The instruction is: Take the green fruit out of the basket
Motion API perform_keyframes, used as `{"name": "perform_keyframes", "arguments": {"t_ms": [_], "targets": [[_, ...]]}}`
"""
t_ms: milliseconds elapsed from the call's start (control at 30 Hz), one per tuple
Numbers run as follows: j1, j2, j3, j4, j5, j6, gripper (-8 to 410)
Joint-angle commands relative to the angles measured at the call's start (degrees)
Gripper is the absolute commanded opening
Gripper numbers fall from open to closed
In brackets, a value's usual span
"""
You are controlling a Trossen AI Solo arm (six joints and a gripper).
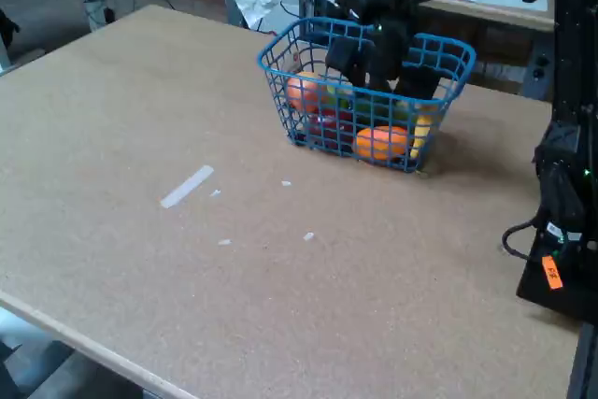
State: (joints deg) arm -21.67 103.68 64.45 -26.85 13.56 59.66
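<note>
Gripper (385, 63) is hanging inside the blue basket (280, 77) with the green fruit (400, 110) sitting just below and slightly right of it, mostly hidden behind mesh; fingers are partly apart.

Blue wire basket (308, 119) upright on table; green fruit (400, 111) inside, mostly hidden.

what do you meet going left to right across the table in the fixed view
tape strip → small white scraps → blue basket with the gripper reaching down into it → black arm base with an orange tag
</note>
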Motion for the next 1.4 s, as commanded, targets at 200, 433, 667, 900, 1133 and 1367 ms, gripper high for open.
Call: {"name": "perform_keyframes", "arguments": {"t_ms": [200, 433, 667, 900, 1133, 1367], "targets": [[0.00, -5.20, 0.04, 0.13, 0.50, -1.66, 209], [0.00, -9.77, 0.04, 0.13, 1.03, -4.44, 209], [0.00, -14.32, 0.04, 0.04, 1.81, -4.39, 209], [0.00, -16.72, 3.89, -6.21, 1.79, -2.38, 209], [0.07, -16.59, 16.11, -22.56, 0.22, -1.88, 209], [1.20, -16.59, 22.12, -27.69, -5.27, -3.72, 209]]}}
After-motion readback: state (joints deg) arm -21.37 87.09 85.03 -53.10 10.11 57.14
